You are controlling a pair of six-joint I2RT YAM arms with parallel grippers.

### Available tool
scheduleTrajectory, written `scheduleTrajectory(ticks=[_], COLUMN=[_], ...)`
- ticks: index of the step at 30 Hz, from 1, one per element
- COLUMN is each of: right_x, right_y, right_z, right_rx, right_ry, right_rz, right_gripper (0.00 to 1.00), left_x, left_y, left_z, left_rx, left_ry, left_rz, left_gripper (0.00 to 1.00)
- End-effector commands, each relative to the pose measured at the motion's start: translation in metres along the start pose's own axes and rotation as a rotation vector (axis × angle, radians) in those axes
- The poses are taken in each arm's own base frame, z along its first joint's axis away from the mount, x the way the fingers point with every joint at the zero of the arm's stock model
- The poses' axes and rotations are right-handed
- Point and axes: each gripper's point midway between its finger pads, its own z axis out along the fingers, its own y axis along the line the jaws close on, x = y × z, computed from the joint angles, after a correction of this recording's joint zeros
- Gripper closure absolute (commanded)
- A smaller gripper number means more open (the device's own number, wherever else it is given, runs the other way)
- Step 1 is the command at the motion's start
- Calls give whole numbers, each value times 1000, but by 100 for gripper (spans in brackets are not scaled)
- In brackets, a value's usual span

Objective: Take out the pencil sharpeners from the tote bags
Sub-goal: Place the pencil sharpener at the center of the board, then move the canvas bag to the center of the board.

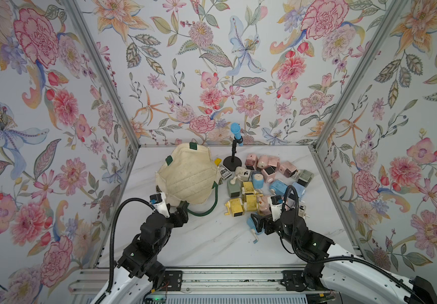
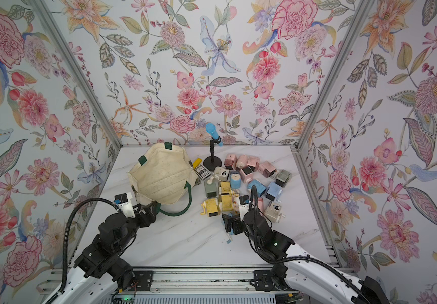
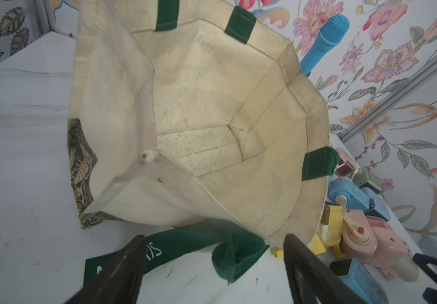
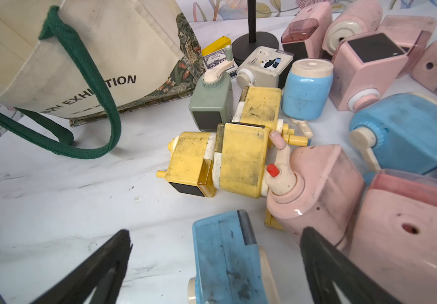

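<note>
With my left gripper (image 3: 213, 244) and right gripper (image 4: 216, 237) both spread and empty, the tote (image 3: 107, 92) seemingly empty at left and the sharpeners (image 1: 249, 194) heaped on the table (image 1: 212, 237) to its right, I risk snagging the handle (image 3: 186, 242) lying at my left jaws or knocking the blue sharpener (image 4: 225, 258) under my right.

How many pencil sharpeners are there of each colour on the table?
Pink sharpeners: 7
Blue sharpeners: 4
Yellow sharpeners: 3
Green sharpeners: 2, one of them greyish
Cream sharpeners: 2
Total: 18 that I can see
</note>
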Motion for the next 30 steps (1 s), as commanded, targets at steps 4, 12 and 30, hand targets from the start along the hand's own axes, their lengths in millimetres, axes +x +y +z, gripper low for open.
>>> scheduleTrajectory(ticks=[4,12,30], right_x=[13,13,-4], right_y=[-13,-14,-76], right_z=[-5,-9,-22], right_rx=[44,37,291], right_ry=[24,13,-112], right_rz=[1,11,35], right_gripper=[0,0,0], left_x=[9,39,-52], left_y=[28,44,78], left_z=[-5,23,67], left_rx=[-126,-230,-303], left_ry=[-60,6,-274], left_rz=[-27,69,321], left_gripper=[38,38,24])
